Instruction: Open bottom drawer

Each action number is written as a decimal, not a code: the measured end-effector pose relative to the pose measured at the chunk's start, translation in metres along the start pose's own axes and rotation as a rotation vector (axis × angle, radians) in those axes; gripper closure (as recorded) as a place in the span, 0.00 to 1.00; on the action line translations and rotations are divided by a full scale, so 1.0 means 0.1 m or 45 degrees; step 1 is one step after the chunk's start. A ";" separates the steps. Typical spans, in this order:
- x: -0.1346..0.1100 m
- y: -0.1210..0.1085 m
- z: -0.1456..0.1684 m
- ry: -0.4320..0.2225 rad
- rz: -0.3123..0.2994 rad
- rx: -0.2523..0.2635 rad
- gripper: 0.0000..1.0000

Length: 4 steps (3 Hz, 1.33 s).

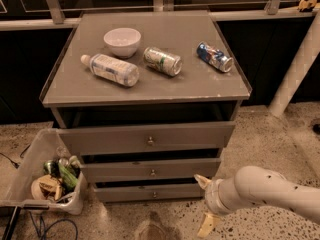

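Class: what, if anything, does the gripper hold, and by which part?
Nothing. The open gripper hangs right of the narrow grey bottom drawer, apart from its small round metal knob.

The cabinet top [165, 86] carries a bowl [122, 41], a bottle [111, 70], a green can [162, 60] and a blue can [214, 57]. My gripper [205, 204] hovers, fingers apart, beside the bottom drawer [150, 193].

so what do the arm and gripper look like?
Arm: smooth, rounded white shell with a few small dark dots and a ringed collar at the wrist. Gripper, low right by the bottom drawer: two tapered cream fingers. No cables visible.
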State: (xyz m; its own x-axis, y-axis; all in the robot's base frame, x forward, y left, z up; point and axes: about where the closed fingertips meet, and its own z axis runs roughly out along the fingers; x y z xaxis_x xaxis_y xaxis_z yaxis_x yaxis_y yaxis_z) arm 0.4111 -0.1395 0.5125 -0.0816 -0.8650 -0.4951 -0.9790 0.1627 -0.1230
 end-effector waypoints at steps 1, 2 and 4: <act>0.19 -0.11 0.25 0.013 0.032 -0.018 0.00; 0.45 -0.27 0.57 -0.027 0.062 -0.014 0.00; 0.82 -0.49 1.32 -0.152 0.047 -0.032 0.00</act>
State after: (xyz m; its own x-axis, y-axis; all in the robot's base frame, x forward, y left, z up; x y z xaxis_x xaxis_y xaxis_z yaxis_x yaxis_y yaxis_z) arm 0.4770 -0.1555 0.3649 -0.0962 -0.7957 -0.5980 -0.9802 0.1801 -0.0819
